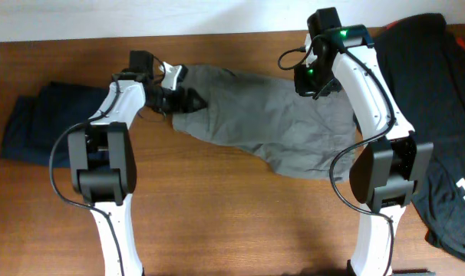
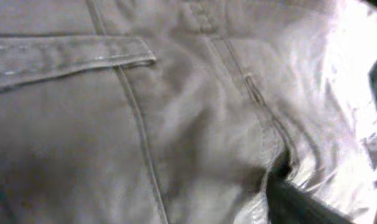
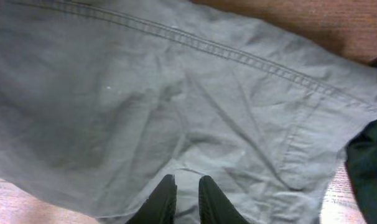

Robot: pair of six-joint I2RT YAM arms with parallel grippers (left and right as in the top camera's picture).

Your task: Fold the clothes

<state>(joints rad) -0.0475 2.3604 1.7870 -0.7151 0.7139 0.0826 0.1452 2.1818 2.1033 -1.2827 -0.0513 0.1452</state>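
The grey trousers (image 1: pixel 271 123) lie spread across the middle of the table. My left gripper (image 1: pixel 180 100) is at their left end, with the cloth bunched around it. The left wrist view is filled with grey cloth (image 2: pixel 145 124), with seams and a pocket flap very close; only one dark finger (image 2: pixel 297 202) shows. My right gripper (image 1: pixel 313 77) is over the upper right part. In the right wrist view its fingers (image 3: pixel 186 185) are nearly together, holding nothing, above the grey cloth (image 3: pixel 176 93).
A navy garment (image 1: pixel 33 123) lies folded at the far left. A black garment (image 1: pixel 443 115) with white print is heaped at the right edge, and its edge shows in the right wrist view (image 3: pixel 369 162). Bare wooden table (image 1: pixel 232 215) lies in front.
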